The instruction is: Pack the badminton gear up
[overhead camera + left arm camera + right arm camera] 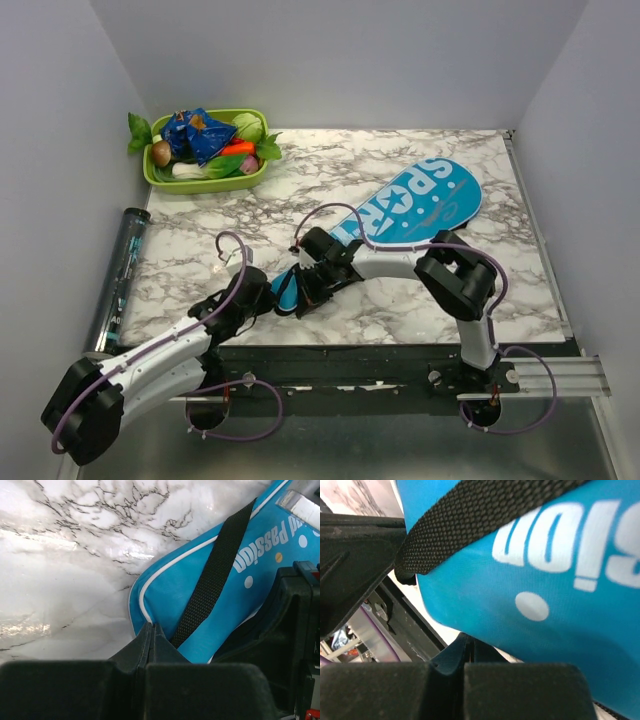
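Pressed tight together, the fingers of my left gripper (150, 630) leave no gap. Their tips touch the narrow end of the blue cover (235, 610) beside its black strap (215, 570); whether fabric is pinched I cannot tell. My right gripper (465, 642) is closed just as tight against the cover's edge. Beyond, the cover runs toward two o'clock across the marble table (430, 300). The dark tube (125, 265) lies at nine o'clock, the green tray (155, 178) at eleven, grey walls (330, 60) behind.
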Robot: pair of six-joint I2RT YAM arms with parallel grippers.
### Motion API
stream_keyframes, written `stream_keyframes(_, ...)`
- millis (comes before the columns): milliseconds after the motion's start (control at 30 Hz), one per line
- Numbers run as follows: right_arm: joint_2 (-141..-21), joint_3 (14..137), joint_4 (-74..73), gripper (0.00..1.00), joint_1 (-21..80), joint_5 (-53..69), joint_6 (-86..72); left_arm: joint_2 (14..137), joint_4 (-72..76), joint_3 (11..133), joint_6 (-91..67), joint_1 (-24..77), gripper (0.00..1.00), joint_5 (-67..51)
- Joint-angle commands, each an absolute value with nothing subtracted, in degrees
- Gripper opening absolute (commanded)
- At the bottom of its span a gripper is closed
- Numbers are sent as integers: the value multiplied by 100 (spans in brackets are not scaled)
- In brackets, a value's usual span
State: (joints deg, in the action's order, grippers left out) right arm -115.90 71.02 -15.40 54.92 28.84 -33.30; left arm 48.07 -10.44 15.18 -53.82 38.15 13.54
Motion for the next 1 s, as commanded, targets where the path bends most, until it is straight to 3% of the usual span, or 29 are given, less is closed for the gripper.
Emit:
stream_keyframes(0, -11418, 6488, -590, 1, 5783, 2567, -3866, 4842, -713, 1433, -5923, 4454, 0, 896)
stream_keyframes(300, -9836, 4458, 290, 1, 5792, 1618, -4719, 5615, -27, 1520, -6284, 5624, 0, 1195)
stream_keyframes(467, -9159, 3492, 614, 1, 5827, 1661, -4957, 6187, 552, 1818, -6363, 6247, 0, 1274)
stream_keyframes(700, -8965, 3200, 1238, 1, 6196, 1565, -5623, 7118, 940, 2416, -6144, 6662, 0, 1178)
stream_keyframes(967, -8957, 3032, 2004, 1, 6451, 810, -5950, 7031, 791, 2646, -5704, 6759, 0, 625)
